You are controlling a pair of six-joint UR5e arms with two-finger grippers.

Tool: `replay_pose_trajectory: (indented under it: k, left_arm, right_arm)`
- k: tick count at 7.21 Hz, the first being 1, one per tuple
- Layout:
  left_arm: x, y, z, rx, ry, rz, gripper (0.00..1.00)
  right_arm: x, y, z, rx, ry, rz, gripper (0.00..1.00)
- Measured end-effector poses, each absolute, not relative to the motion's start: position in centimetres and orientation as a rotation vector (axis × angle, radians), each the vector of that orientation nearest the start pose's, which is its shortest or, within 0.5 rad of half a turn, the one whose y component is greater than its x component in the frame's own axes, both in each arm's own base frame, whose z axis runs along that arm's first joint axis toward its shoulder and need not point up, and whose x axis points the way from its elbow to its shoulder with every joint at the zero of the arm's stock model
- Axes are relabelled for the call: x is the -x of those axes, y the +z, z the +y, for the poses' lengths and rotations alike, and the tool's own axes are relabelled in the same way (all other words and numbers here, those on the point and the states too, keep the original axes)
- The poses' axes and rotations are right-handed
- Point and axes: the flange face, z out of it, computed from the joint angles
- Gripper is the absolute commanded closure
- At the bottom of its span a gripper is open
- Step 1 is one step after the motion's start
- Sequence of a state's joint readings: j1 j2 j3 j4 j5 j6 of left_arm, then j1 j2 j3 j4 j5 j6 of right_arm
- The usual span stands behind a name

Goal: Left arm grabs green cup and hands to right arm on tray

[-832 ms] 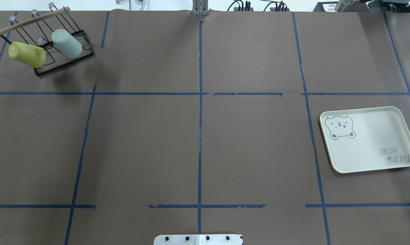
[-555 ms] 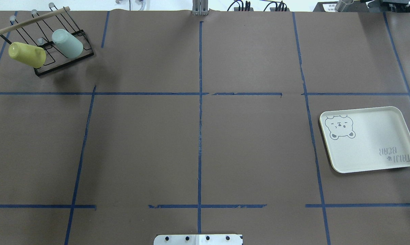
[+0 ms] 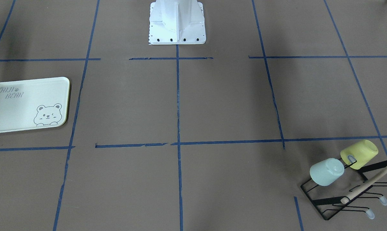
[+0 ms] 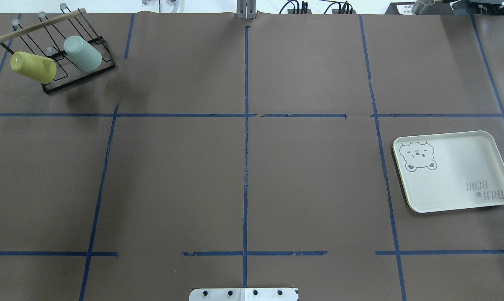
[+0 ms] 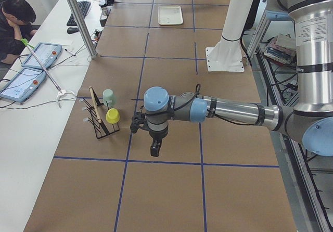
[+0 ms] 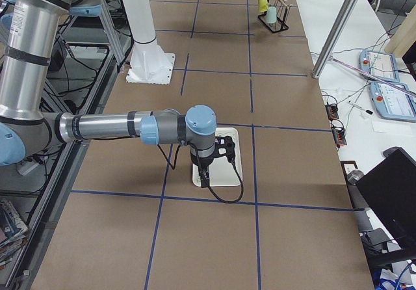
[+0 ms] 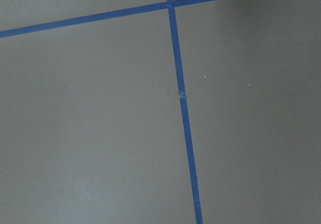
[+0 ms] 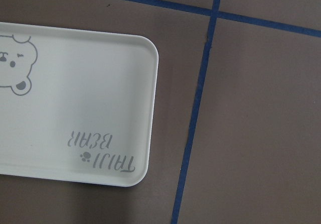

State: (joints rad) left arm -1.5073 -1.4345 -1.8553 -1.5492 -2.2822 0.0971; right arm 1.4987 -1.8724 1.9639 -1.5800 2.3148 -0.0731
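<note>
The green cup [image 4: 83,53] hangs mouth-down on a black wire rack [image 4: 79,78] at the table's far left corner, beside a yellow cup [image 4: 33,67]. It also shows in the front view [image 3: 326,172]. The tray [image 4: 452,171] lies flat on the right side with nothing on it. My left gripper [image 5: 155,150] shows only in the left side view, hanging above the table near the rack; it is open. My right gripper [image 6: 205,181] shows only in the right side view, above the tray [image 6: 232,163]; it is open too.
Blue tape lines divide the brown table. The robot's white base [image 3: 177,22] stands at the near middle edge. An operator [image 5: 13,21] sits at a side desk with tablets. The right wrist view looks down on the tray's corner [image 8: 75,98].
</note>
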Motion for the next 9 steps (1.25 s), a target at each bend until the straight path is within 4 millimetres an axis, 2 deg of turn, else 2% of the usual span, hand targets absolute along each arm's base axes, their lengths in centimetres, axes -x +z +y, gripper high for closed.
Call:
replay_pose_trajectory:
  k: [3, 4, 6, 7, 9]
  left_arm:
    - [3.0, 53.7, -53.3, -0.323, 0.242, 0.714, 0.0]
    - [1.3, 51.4, -56.0, -0.329, 0.195, 0.739, 0.0]
    - [-6.9, 46.5, -59.1, -0.322, 0.152, 0.816, 0.0]
    - [-10.2, 43.7, -60.8, -0.321, 0.106, 0.852, 0.0]
    - [-14.6, 39.3, -64.7, -0.337, 0.029, 0.849, 0.0]
  right_arm:
    - [-3.9, 59.7, -37.4, -0.08, -0.17, -0.744, 0.0]
    - [-3.9, 59.7, -37.4, -0.08, -0.17, -0.744, 0.0]
    - [-3.9, 59.8, -37.4, -0.078, -0.169, -0.744, 0.0]
    - [-3.9, 59.9, -37.4, -0.077, -0.169, -0.744, 0.0]
    - [-3.9, 59.9, -37.4, -0.076, -0.169, -0.744, 0.0]
